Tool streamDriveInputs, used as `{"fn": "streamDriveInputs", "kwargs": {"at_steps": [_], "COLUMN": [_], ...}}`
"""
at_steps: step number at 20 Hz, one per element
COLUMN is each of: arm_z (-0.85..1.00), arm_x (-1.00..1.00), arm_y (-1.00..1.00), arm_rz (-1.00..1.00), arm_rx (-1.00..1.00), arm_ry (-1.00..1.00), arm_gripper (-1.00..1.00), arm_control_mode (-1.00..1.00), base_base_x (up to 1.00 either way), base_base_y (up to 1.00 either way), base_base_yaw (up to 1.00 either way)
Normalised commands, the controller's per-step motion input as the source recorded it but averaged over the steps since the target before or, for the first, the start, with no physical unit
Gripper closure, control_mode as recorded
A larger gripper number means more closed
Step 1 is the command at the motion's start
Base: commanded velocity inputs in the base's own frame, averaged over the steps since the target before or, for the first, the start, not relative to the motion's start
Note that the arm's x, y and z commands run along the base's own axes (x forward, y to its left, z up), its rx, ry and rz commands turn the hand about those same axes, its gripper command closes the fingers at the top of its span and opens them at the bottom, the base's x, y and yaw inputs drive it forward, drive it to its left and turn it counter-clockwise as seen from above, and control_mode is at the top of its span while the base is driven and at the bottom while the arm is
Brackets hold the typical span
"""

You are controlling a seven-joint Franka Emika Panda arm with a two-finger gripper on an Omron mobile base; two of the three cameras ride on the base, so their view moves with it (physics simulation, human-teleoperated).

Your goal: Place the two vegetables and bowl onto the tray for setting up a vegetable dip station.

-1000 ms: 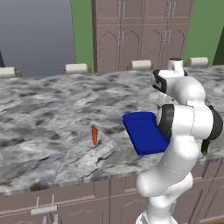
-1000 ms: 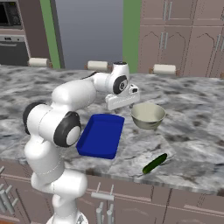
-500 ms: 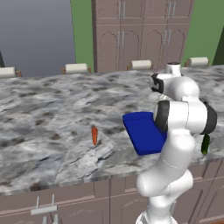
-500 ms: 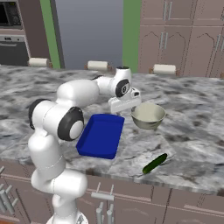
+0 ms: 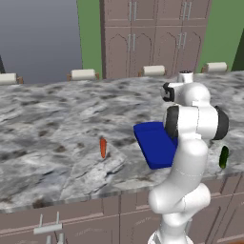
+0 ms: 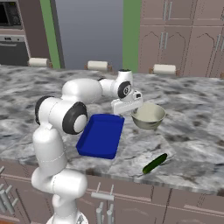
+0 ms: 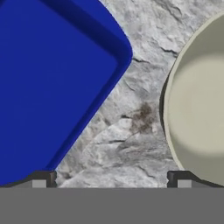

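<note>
The blue tray [image 6: 99, 135] lies on the marble counter, and the cream bowl [image 6: 148, 116] stands just to its right. My gripper [image 6: 127, 112] hangs low over the gap between them. In the hand view the gripper [image 7: 109, 181] is open, its fingertips [image 7: 41, 179] wide apart with bare counter between them. There the tray [image 7: 52, 78] is on the left and the bowl [image 7: 201, 105] on the right. The carrot [image 5: 102, 147] lies to the left of the tray [image 5: 153, 143]. The dark green vegetable [image 6: 155, 163] rests near the counter's front edge, also seen as the green vegetable [image 5: 223, 156].
The counter's front edge [image 6: 131, 181] runs close to the green vegetable. Stool backs [image 6: 99, 65] line the counter's far side. Wooden cabinets [image 6: 175, 30] stand behind, and an oven [image 6: 11, 26] is at the far left.
The hand has moved a little right and down, from over the tray's far corner toward the gap beside the bowl. The arm's elbow has swung with it. Nothing on the counter has moved.
</note>
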Motion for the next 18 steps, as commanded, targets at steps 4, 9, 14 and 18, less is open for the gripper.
{"fn": "streamDriveInputs", "kwargs": {"at_steps": [4,9,14,18], "arm_z": [-0.15,-0.20,-0.18,-0.11], "arm_x": [0.11,0.15,0.21,0.18], "arm_y": [-0.09,0.00,-0.02,-0.06], "arm_rz": [0.01,0.01,0.01,0.04], "arm_rx": [-0.01,-0.02,-0.06,-0.04], "arm_ry": [0.01,0.01,0.02,0.00], "arm_gripper": [-1.00,-1.00,-1.00,-1.00], "arm_control_mode": [-1.00,-1.00,-1.00,-1.00], "base_base_x": [0.00,0.00,0.00,0.00], "base_base_y": [0.00,0.00,0.00,0.00], "base_base_yaw": [0.00,0.00,0.00,0.00]}}
